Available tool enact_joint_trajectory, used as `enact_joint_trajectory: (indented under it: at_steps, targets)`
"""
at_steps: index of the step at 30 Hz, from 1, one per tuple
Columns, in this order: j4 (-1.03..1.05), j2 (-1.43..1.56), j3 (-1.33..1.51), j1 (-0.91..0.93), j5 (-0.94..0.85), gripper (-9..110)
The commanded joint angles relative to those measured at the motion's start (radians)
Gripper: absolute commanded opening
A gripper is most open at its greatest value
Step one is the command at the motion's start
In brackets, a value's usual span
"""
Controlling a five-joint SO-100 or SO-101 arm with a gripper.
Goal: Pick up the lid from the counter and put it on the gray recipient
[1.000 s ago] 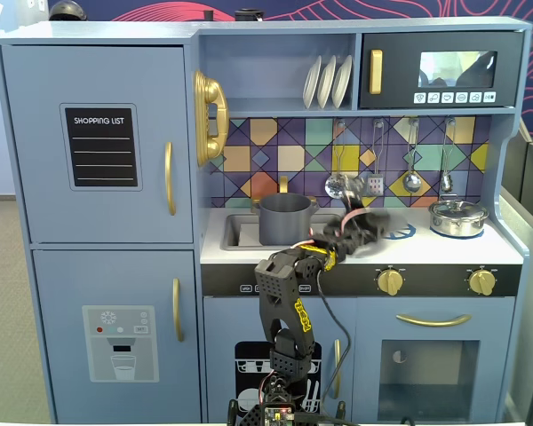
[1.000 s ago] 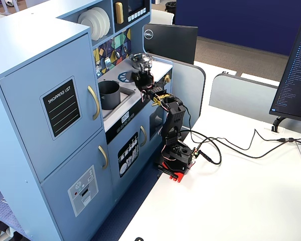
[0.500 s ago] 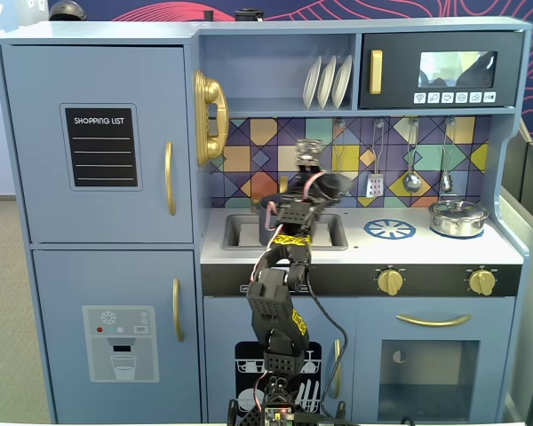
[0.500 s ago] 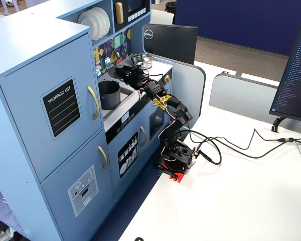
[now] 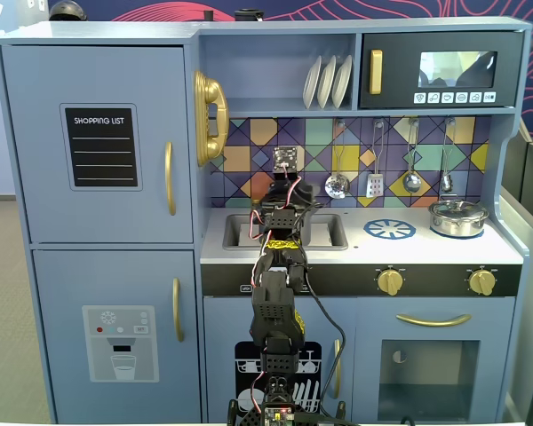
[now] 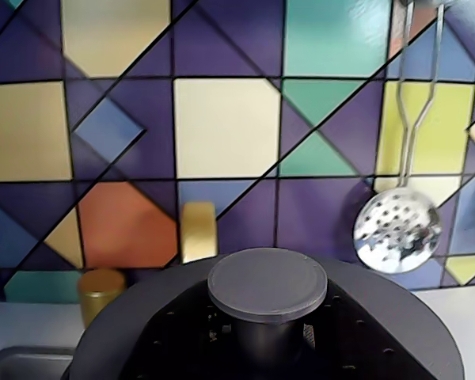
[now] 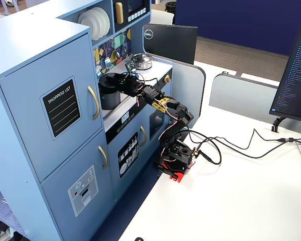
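Observation:
The lid (image 6: pixel 127 324) is a matte dark-gray disc that fills the bottom of the wrist view, with its round flat knob (image 6: pixel 267 283) in the middle. My gripper (image 6: pixel 267 340) is shut on the knob's stem, with a black jaw on either side. In a fixed view the gripper (image 7: pixel 122 78) holds the lid (image 7: pixel 110 77) at the top of the gray recipient (image 7: pixel 108 96), a dark straight-sided pot standing in the sink area. I cannot tell whether the lid rests on the rim or hangs just above it. In the front fixed view my arm (image 5: pixel 275 302) hides the pot and lid.
A shiny silver pot with its own lid (image 5: pixel 457 217) stands on the right burner and also shows in a fixed view (image 7: pixel 140 61). A slotted spoon (image 6: pixel 397 229) hangs on the tiled wall. A gold faucet (image 6: pixel 198 231) and a gold tap knob (image 6: pixel 100 291) stand behind the lid. The sink (image 5: pixel 333 232) lies under my arm.

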Motion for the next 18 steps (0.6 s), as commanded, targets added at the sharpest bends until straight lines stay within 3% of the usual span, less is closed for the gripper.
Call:
enact_joint_trajectory:
  at_steps: [1, 18]
  targets:
    - [-0.051, 0.035, -0.005, -0.026, -0.002, 0]
    - [-0.127, -0.017, 0.051, -0.058, 0.009, 0]
